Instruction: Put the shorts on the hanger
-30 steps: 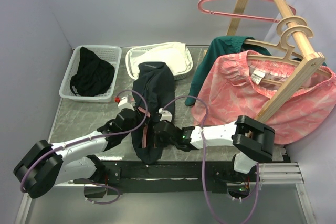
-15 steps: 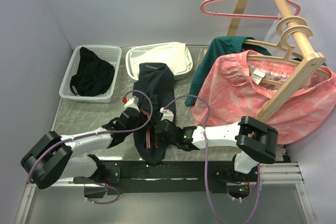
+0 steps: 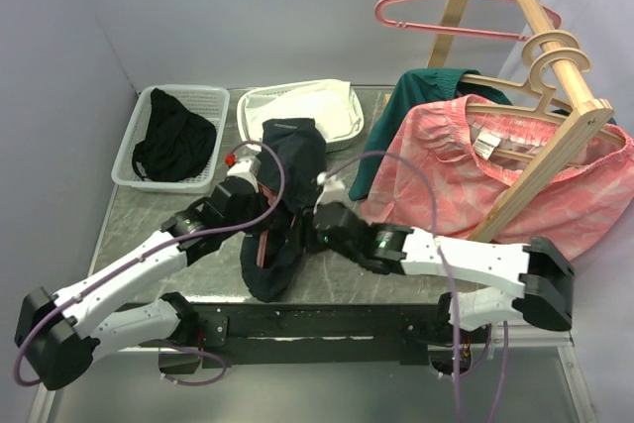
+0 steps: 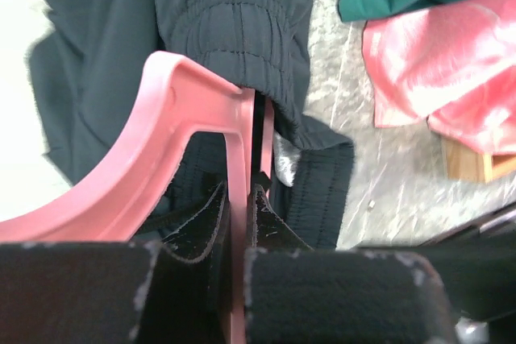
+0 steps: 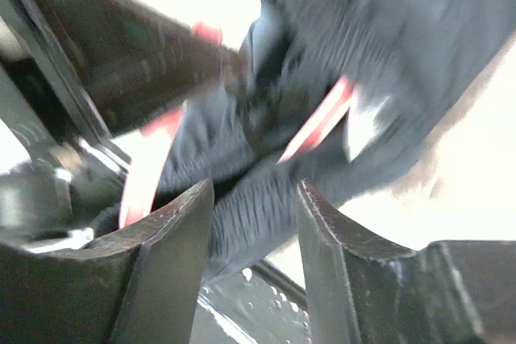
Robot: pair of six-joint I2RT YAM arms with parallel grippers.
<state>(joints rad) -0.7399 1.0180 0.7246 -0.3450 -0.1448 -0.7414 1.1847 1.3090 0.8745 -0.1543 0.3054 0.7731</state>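
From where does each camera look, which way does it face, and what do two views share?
Top external: above and behind, facing down at the table; left arm, right arm show.
Left wrist: on the left arm, looking along the left pincer, shut on the hanger, toward the shorts.
Right wrist: on the right arm, looking past the open right pincer at the shorts; blurred.
Shared: both wrist views show the shorts and the hanger.

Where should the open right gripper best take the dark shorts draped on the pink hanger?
Probably the gathered elastic band of the shorts, coming from the right, where the right gripper stands open: the band is a thick ridge, and the left gripper pinches the hanger bar on the left.
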